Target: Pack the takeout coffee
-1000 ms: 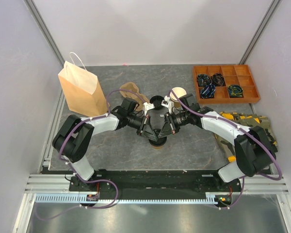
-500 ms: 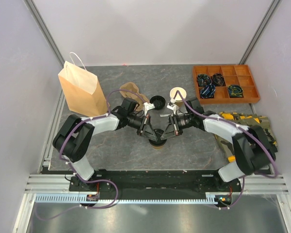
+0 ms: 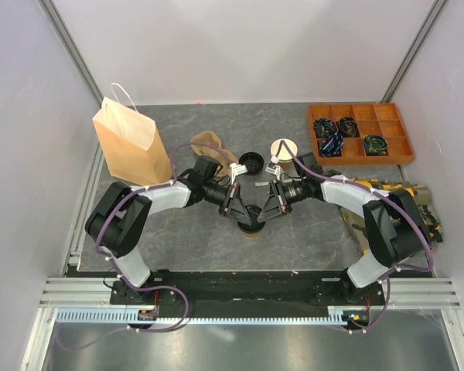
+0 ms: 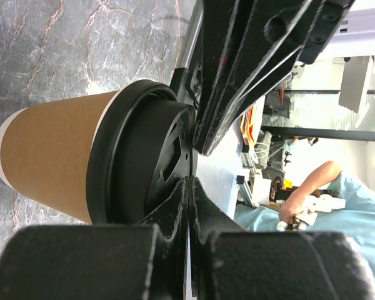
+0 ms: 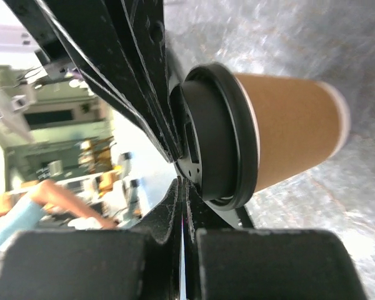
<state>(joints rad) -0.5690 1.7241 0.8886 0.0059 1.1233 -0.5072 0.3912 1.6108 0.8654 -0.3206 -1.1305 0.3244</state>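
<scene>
Centrally, left gripper (image 4: 189, 185) and right gripper (image 5: 182, 185), both closed empty, touched the black lid (image 4: 147, 165) atop the kraft cup (image 4: 50, 159).

Left arm (image 3: 158, 197): elbow out, reaching inward to centre.
Left claw (image 3: 237, 202): jaws closed tight together.
Right arm (image 3: 348, 193): mirrored, reaching inward.
Right claw (image 3: 269, 202): jaws closed tight together.

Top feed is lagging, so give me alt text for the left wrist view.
A tan paper cup with its black lid on stands on the grey marbled table, seen sideways. The left gripper, fingers shut together, meets the lid's top, and the right gripper rests against the lid from the opposite side.
</scene>
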